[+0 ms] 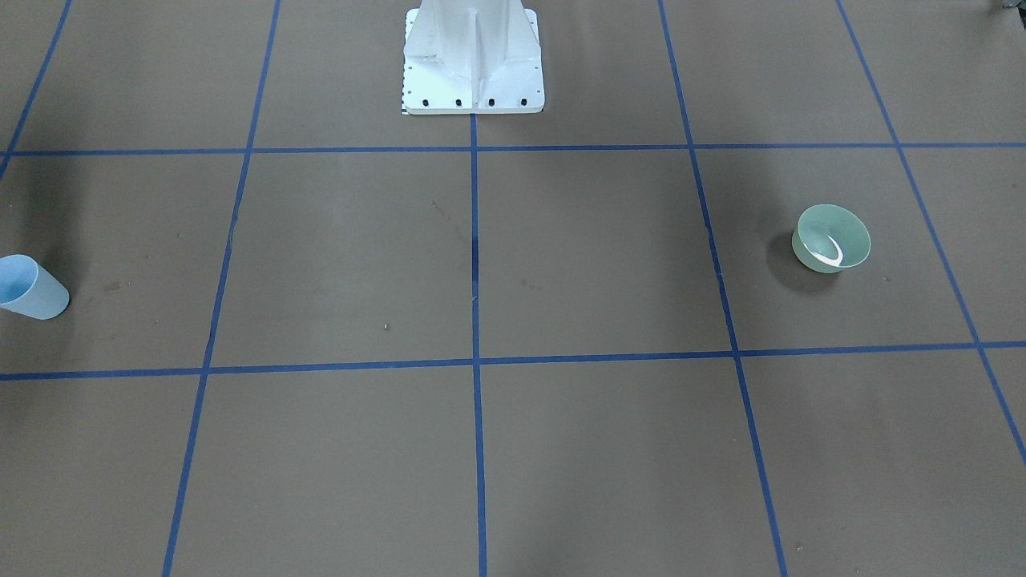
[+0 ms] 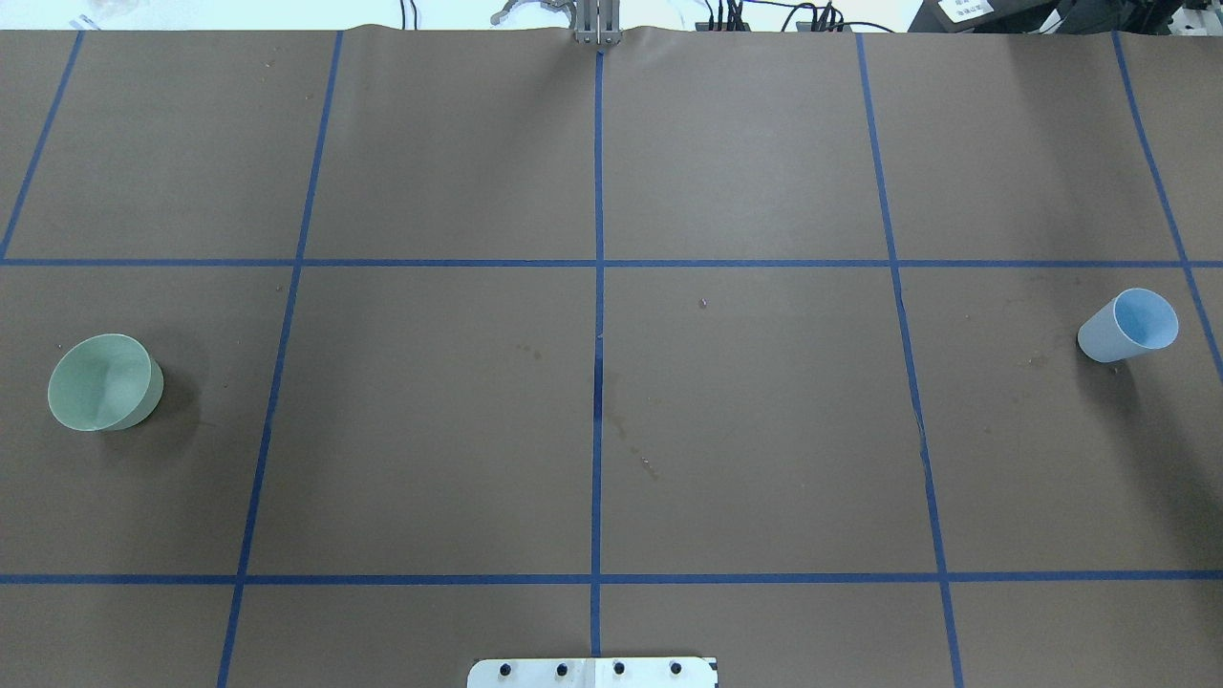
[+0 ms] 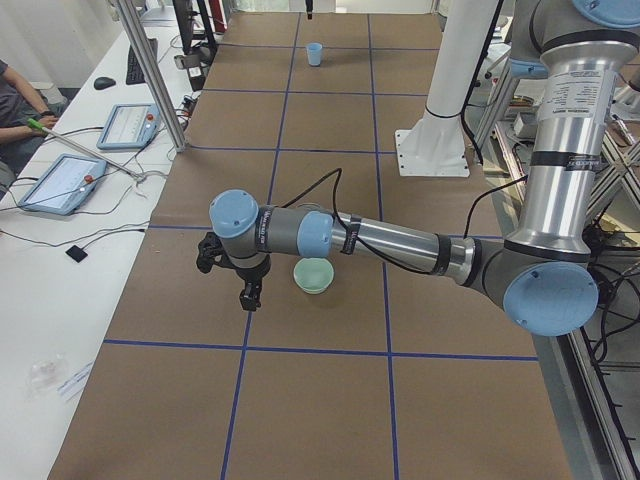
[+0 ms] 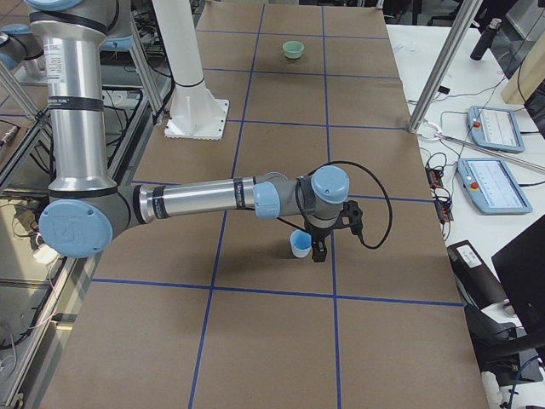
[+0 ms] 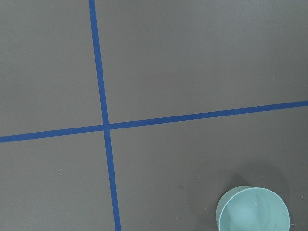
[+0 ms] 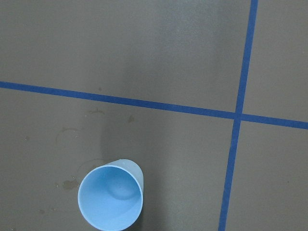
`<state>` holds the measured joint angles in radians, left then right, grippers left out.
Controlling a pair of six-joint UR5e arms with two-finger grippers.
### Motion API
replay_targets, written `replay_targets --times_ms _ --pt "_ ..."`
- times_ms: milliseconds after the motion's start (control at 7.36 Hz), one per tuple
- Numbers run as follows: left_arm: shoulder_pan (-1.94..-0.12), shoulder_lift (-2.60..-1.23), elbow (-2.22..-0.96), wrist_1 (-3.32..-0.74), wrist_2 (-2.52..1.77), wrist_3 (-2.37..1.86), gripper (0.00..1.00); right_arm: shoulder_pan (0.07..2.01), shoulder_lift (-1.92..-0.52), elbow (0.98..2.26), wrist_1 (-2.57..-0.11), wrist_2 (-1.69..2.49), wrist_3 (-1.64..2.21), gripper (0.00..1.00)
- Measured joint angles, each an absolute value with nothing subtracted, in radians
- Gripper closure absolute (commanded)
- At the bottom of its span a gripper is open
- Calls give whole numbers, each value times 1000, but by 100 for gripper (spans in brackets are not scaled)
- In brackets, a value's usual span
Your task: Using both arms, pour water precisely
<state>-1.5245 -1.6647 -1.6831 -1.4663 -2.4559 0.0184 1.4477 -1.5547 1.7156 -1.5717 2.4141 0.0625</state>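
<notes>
A pale green cup (image 1: pixel 831 238) stands upright on the brown table, on the robot's left (image 2: pixel 103 382). A light blue cup (image 1: pixel 30 287) stands upright on the robot's right (image 2: pixel 1127 325). The left arm (image 3: pixel 400 243) reaches high over the table, and its black gripper (image 3: pixel 240 290) hangs higher than the green cup (image 3: pixel 313 275), apart from it. The right arm (image 4: pixel 204 200) reaches out the same way, and its gripper (image 4: pixel 319 251) is higher than the blue cup (image 4: pixel 301 244). I cannot tell whether either gripper is open. The wrist views show the green cup (image 5: pixel 253 210) and the blue cup (image 6: pixel 110 196) from above, with no fingers in view.
The white pedestal base (image 1: pixel 473 64) stands at the table's robot side. Blue tape lines (image 2: pixel 598 287) divide the brown table into squares. Aluminium posts (image 3: pixel 150 70) and tablets (image 3: pixel 60 183) stand along the operators' side, where a person (image 3: pixel 15 110) sits.
</notes>
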Motion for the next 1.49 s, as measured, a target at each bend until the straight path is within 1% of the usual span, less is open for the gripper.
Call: replay_targets --times_ms 679,1494 --pt "-1524 -1659 -1720 -1468 -2456 17 1 1434 -1547 1706 -1563 2421 54 1" --pt "-1523 -1664 -1717 -1470 -2456 18 1 1433 -1544 1714 -1551 2416 53 1"
